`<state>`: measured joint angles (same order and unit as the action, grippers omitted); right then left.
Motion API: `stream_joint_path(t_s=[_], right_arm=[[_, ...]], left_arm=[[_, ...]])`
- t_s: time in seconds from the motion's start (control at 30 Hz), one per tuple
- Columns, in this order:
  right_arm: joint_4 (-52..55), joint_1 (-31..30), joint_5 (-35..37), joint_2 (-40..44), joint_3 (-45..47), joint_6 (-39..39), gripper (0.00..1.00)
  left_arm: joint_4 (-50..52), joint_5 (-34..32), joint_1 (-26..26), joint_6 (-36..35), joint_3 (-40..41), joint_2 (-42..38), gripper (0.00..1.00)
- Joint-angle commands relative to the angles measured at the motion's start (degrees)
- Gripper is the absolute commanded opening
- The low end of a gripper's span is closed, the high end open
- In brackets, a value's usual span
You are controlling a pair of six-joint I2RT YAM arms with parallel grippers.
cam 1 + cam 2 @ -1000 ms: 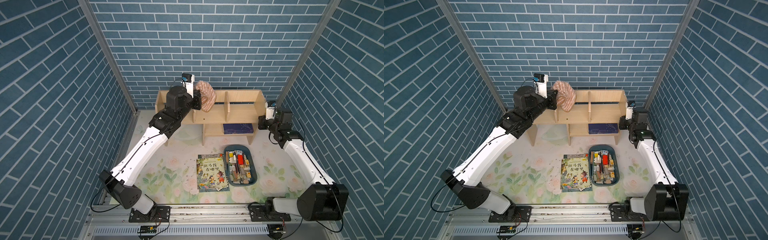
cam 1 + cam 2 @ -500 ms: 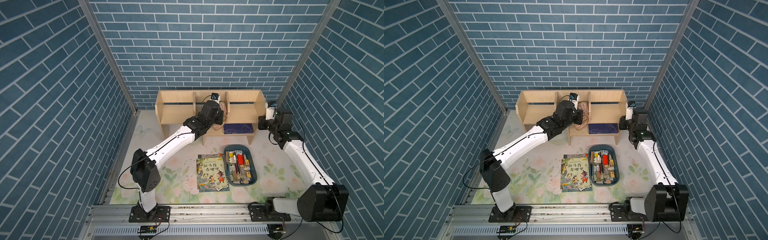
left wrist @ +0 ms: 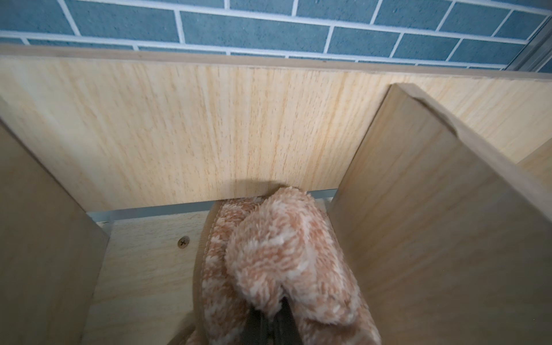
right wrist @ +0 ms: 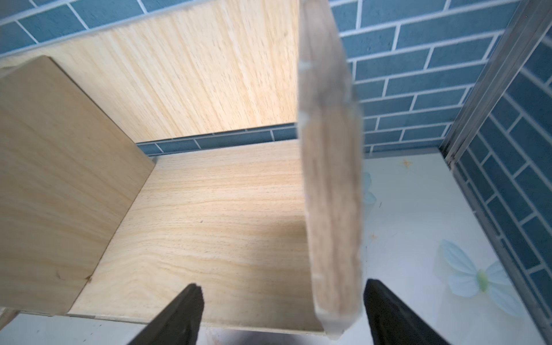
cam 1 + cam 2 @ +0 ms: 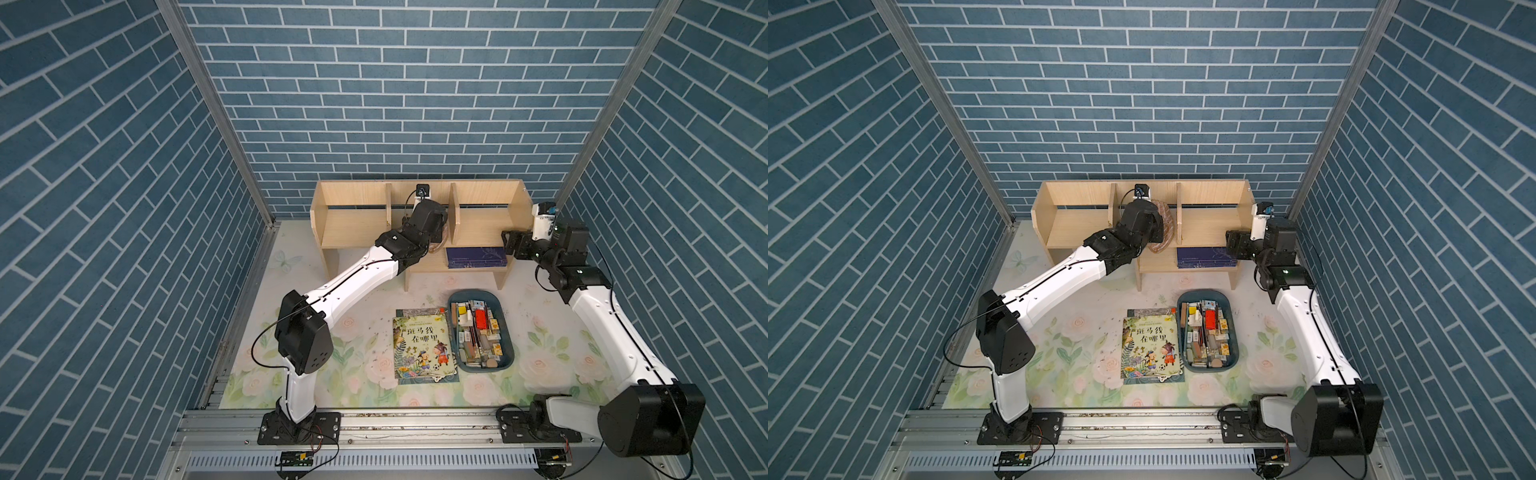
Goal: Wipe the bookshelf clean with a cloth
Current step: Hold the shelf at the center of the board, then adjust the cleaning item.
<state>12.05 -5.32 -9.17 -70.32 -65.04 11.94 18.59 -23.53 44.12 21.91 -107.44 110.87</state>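
In a top view the cloth [image 5: 1168, 224] sat mid-frame in the bookshelf's [image 5: 1075, 226] middle compartment. Left wrist view: the left fingers [image 3: 268, 325], bottom centre, were clenched on it beside a divider [image 3: 433, 209]. Right wrist view: the right fingers [image 4: 179, 313] stood released astride the end panel [image 4: 331, 179]. Wiping looked underway, and the other compartments likely remained.

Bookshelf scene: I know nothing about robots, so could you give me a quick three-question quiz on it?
1. True or false: the cloth sits in the bookshelf's middle compartment.
2. The right gripper's open jaws straddle: A) the bookshelf's end panel, B) the picture book, C) the blue tray?
3. Fill in: the left gripper is shut on the ___.
Key: 1 true; 2 A; 3 cloth.
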Motion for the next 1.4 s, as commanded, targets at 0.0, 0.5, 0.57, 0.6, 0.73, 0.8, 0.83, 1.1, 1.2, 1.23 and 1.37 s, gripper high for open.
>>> stream_joint_path(t_s=[0.0, 0.5, 0.57, 0.6, 0.73, 0.8, 0.83, 1.1, 1.2, 1.23, 1.37], right_arm=[[2.3, -0.1, 1.7, 3.6, -1.2, 1.9, 0.96], [6.3, 0.0, 1.2, 15.0, 1.5, 5.5, 0.97], [6.8, -0.1, 0.1, 16.4, 2.1, 7.2, 0.97], [7.0, -0.1, -0.6, 17.1, 2.3, 8.1, 0.97], [7.9, -0.5, -3.1, 18.9, 0.3, 9.6, 0.96], [8.1, -0.8, -5.9, 18.9, -2.4, 10.4, 0.94], [7.7, -1.0, -8.5, 18.4, -3.9, 11.1, 0.94], [-2.5, -15.2, -23.3, 8.2, -14.9, 15.8, 0.92], [-4.2, -21.8, -22.4, 3.0, -18.8, 14.9, 0.92], [-4.7, -23.2, -21.6, 1.6, -19.9, 14.7, 0.92], [-7.7, -27.0, -21.7, -3.3, -22.9, 15.5, 0.92]], left_arm=[[-0.1, 2.4, 0.0, 1.1, -0.5, 1.9, 0.0], [3.0, -9.3, -2.1, 1.6, -1.4, -3.9, 0.0], [2.9, -8.6, -2.0, 1.1, -0.3, -4.3, 0.0], [2.0, -7.0, -2.1, 0.5, 0.8, -4.6, 0.0], [-1.6, 4.7, -2.2, -2.7, 2.4, -6.3, 0.0], [-3.4, 7.6, -2.1, -3.5, 3.1, -8.7, 0.0], [-4.5, 9.3, -2.1, -4.3, 3.4, -10.0, 0.0], [-12.0, 24.1, -2.2, -9.8, 10.1, -24.6, 0.0], [-16.7, 31.0, -2.3, -9.7, 14.8, -30.0, 0.0], [-17.8, 33.4, -2.3, -9.6, 15.8, -31.3, 0.0], [-23.5, 44.1, -2.3, -8.8, 20.8, -35.0, 0.0]])
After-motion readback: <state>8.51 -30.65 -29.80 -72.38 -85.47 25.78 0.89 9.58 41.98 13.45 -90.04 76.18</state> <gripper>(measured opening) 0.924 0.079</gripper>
